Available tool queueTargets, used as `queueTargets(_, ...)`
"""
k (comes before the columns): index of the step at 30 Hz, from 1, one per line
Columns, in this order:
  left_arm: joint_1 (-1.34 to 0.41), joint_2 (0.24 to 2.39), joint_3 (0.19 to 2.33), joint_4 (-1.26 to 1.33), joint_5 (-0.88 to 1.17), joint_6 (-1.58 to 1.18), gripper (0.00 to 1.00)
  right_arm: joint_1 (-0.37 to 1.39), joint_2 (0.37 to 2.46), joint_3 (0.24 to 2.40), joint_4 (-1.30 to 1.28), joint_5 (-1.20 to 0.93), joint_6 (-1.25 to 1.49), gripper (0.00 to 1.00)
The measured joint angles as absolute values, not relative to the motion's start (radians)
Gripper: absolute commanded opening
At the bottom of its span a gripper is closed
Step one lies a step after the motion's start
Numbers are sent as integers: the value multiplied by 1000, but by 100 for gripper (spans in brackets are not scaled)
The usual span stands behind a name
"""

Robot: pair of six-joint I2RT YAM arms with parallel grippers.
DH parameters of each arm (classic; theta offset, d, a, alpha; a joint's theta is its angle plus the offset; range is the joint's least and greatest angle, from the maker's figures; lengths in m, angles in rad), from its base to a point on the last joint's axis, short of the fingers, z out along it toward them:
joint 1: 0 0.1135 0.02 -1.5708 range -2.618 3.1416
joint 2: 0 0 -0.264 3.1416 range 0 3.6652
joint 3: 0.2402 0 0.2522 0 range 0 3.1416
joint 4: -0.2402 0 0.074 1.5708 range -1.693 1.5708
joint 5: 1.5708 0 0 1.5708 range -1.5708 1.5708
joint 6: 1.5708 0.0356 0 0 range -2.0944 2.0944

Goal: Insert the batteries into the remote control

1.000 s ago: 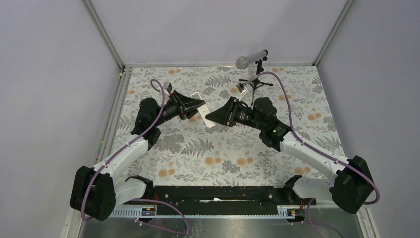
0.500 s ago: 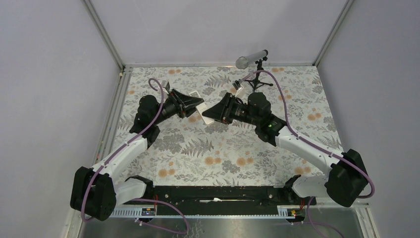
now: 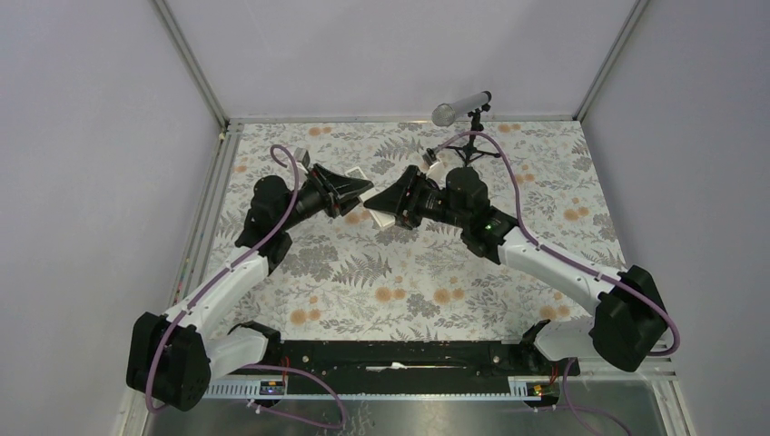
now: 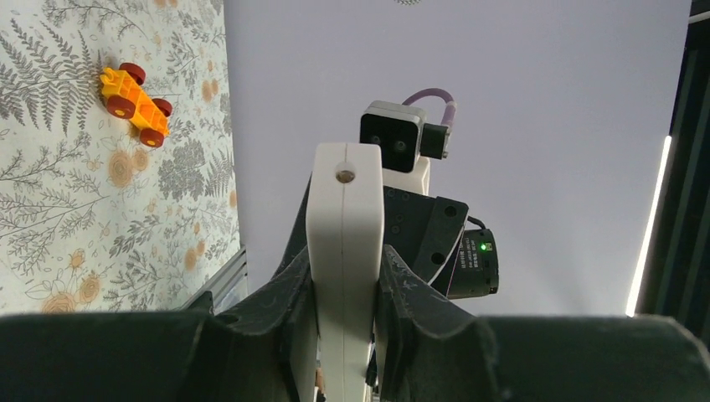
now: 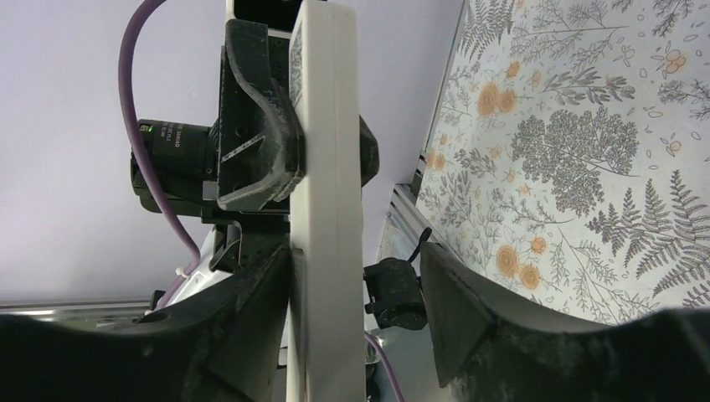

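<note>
Left hand (image 4: 345,268) clamps remote control (image 4: 344,193) edge-on above desk (image 3: 409,272), frame centre; right hand (image 5: 356,255) half-open, straddling it, likely steadying for regrasp.

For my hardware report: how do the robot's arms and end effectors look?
The left arm and right arm have white links and black joints, each with a purple cable. The left end effector and right end effector are black, with wedge-shaped fingers. A green light glows near the right wrist.

No legible text, brand or number anywhere. Fine white print on the right gripper body and the left gripper body: too small to read.
</note>
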State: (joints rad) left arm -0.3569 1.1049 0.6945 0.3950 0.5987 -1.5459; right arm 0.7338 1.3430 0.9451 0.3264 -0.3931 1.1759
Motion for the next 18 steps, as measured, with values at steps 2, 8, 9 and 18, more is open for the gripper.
queueTargets(2,-352,1098,694,400,597,-1546,0,735,1337,945,322,-381,1168,71)
queueTargets(8,-337,1097,694,435,598,-1574,0,736,1297,945,288,-342,1106,88)
queueTargets(9,-333,1097,694,442,598,-1579,0,736,1289,945,281,-338,1101,89)
queueTargets(18,-311,1097,694,484,598,-1612,0,736,1180,899,281,-332,1106,70)
